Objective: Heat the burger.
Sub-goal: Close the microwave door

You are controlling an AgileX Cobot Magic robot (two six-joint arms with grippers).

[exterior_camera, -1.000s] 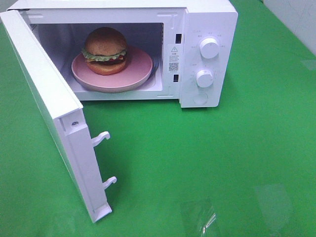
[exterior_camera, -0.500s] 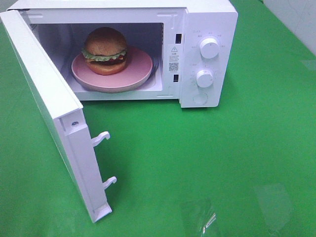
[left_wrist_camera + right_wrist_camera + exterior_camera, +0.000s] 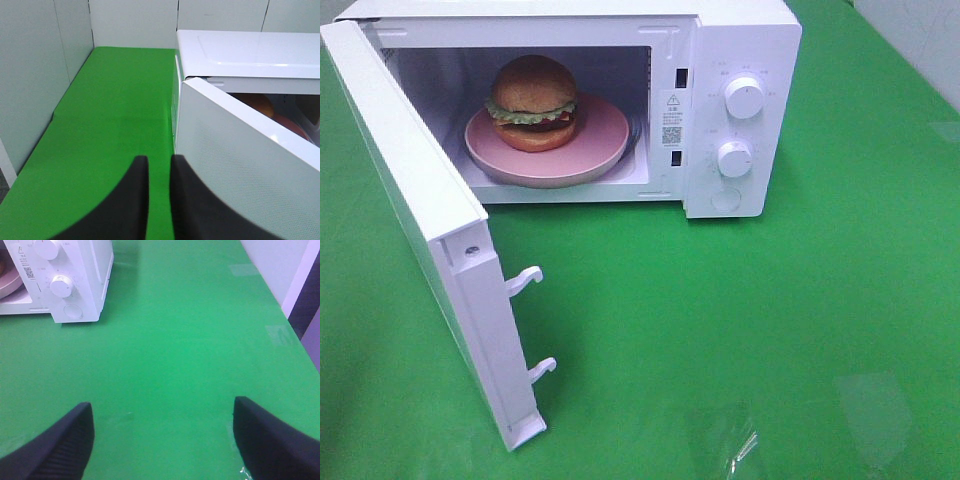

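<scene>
Nothing you can see from the high camera has moved since the earlier frame: the microwave, its door and the burger all sit as they did, and neither arm enters that view. The loading looks finished. The burger is inside the cavity on the pink plate, toward the plate's left and back, so the placing part of your job appears done. What seems left is swinging the door shut, since it stands wide open with its two latch hooks out over the green cloth, and then setting the upper dial and the lower dial. Your left gripper is out by the door's outer face with its jaws drawn nearly together, only a slim strip of cloth showing between them and nothing held. Whether it touches the door you cannot tell from here. Your right gripper hangs over bare cloth, well away from the control panel, with its jaws spread wide and empty. The burger itself sits upright and intact: a shiny golden-brown domed top bun, a frill of green lettuce, a dark patty, and an orange-brown bottom bun flat on the plate.
</scene>
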